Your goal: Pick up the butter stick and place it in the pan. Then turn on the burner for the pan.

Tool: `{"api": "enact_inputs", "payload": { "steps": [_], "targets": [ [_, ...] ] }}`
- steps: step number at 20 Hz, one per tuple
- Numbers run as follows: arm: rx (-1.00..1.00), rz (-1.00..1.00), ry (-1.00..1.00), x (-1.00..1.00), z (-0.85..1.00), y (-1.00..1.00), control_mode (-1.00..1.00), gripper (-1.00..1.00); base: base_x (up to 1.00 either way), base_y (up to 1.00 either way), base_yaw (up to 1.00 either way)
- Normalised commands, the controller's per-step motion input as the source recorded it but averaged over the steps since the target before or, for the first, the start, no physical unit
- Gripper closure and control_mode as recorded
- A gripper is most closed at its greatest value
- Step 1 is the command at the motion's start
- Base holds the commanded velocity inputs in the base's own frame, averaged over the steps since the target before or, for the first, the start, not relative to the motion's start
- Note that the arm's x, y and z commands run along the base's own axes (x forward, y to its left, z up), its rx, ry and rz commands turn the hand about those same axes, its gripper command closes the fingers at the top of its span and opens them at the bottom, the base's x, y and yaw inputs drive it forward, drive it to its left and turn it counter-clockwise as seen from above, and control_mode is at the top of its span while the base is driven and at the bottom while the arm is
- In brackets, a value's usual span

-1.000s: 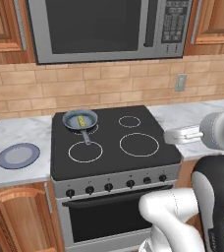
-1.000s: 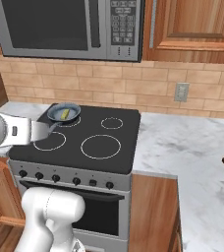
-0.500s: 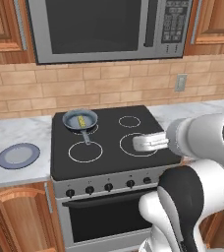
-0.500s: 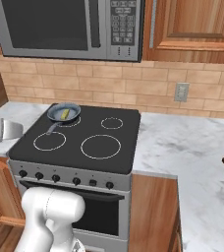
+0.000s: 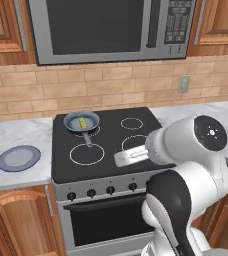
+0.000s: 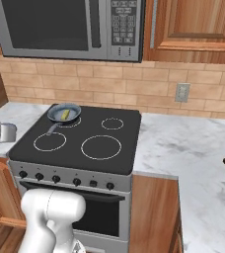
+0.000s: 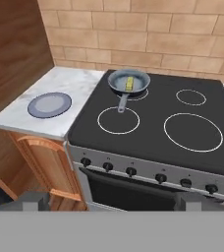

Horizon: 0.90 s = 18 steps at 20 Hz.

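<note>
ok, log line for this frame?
butter stick: in pan | pan: on rear-left burner | burner: no glow visible | tool: open, empty, above stove front | knobs: untouched

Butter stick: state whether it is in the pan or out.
In. The butter stick lies on the blue-grey inside of the pan, at the stove's back left.

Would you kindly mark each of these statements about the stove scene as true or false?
1. The butter stick lies in the pan. True.
2. The pan sits on the front right ring. False: it sits on the back left ring.
3. The plate rests on the counter left of the cooktop. True.
4. The gripper grips the pan's handle. False: its jaws are open and hold nothing, and it hangs near the stove's front edge.
</note>
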Motion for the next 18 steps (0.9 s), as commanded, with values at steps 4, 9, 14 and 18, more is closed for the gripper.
{"api": "enact_inputs", "payload": {
  "steps": [4,9,14,18],
  "targets": [
    [0.0,0.16,-0.06,0.32,-0.91,0.39,-1.0,-1.0,0.0,0.0,0.0],
    [0.0,0.03,-0.04,0.44,-0.47,0.74,-1.0,-1.0,0.0,0.0,0.0],
    [0.02,0.0,-0.08,0.41,-0.44,0.62,-1.0,-1.0,0.0,0.0,0.0],
    [0.14,0.0,-0.12,0.26,-0.61,0.28,-1.0,-1.0,0.0,0.0,0.0]
  ]
}}
